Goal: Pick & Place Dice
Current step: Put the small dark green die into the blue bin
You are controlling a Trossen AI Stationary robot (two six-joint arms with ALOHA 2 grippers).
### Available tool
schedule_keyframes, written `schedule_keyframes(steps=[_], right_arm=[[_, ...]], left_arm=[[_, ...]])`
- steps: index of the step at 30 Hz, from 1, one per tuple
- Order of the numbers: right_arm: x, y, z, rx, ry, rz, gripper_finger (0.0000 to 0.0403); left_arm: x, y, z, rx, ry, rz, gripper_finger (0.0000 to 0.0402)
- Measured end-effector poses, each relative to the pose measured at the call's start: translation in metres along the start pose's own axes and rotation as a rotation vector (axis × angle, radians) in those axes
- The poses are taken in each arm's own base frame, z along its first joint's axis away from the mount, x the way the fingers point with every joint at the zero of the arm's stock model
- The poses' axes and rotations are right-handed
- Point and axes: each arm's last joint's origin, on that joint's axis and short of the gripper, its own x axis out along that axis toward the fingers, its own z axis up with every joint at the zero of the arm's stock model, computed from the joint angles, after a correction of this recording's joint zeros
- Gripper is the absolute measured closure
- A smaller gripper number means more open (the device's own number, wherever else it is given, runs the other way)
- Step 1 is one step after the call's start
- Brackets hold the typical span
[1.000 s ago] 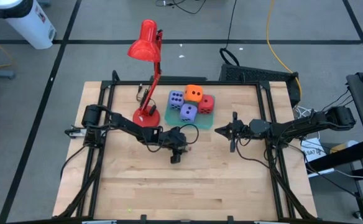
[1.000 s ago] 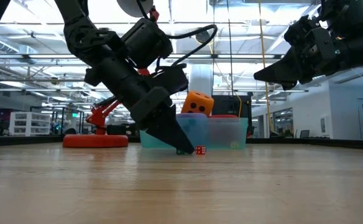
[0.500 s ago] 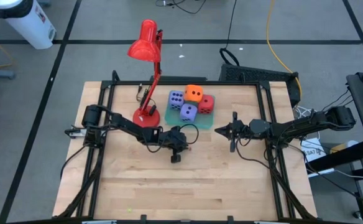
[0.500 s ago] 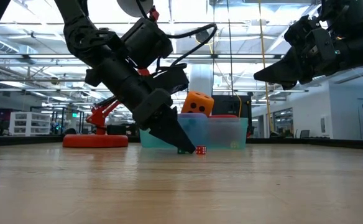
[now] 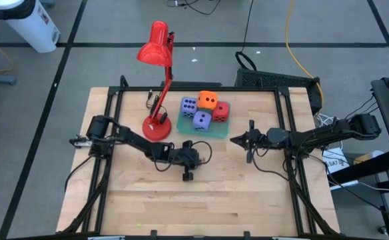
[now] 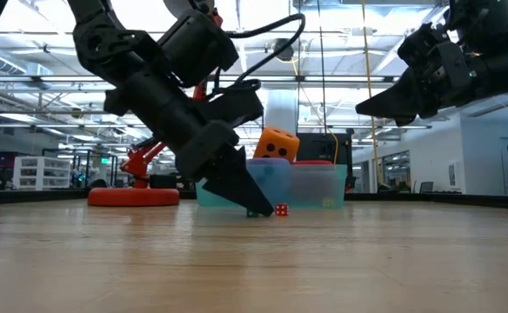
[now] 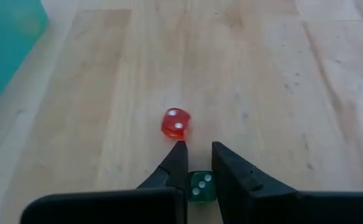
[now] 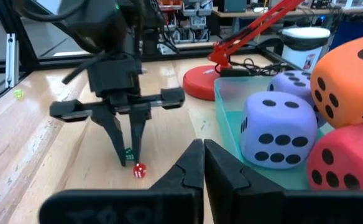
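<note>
My left gripper [image 7: 198, 149] slants down to the tabletop at mid-table [image 5: 188, 175], shut on a small green die [image 7: 201, 186]. A small red die [image 7: 176, 123] lies on the wood just beyond the fingertips, untouched. The big foam dice sit in the teal tray [image 5: 183, 127] at the far middle: two purple-blue [image 5: 188, 105] [image 5: 202, 120], one orange [image 5: 208, 101] and one red [image 5: 221, 111]. My right gripper [image 8: 201, 147] hovers shut above the table's right part [image 5: 240, 140], pointing level toward the tray and holding nothing. My left gripper pinches the small green die by two opposite faces [image 8: 129, 155] between its two fingers, a little back from their tips. The fingers slant down from the table's left side. The die sits at table height [image 6: 254, 211]. Whether it rests on the wood I cannot tell.
A red desk lamp stands with its round base [image 5: 157, 125] just left of the tray, its head [image 5: 154, 48] reaching beyond the far edge. A tiny yellow-green object [image 5: 139, 225] lies near the table's near edge. Bare wood spreads across the near half.
My left gripper has moved a short way toward the table's near edge, staying low at the tabletop. The small red die has stayed where it was. My right arm has kept still.
</note>
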Motion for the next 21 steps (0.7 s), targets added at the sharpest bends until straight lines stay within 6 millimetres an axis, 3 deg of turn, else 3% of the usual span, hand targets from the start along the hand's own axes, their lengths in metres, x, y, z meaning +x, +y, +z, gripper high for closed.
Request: schedule_keyframes(steps=[11,21], right_arm=[[0.0,0.0,-0.001,0.015,0.007,0.001,0.0401],[0.0,0.0,0.001,0.014,-0.009,0.002,0.0401]], left_arm=[[-0.012,-0.01,0.007,0.007,-0.02,-0.006,0.0357],[-0.063,-0.005,0.039,0.092,-0.088,0.084,0.0351]])
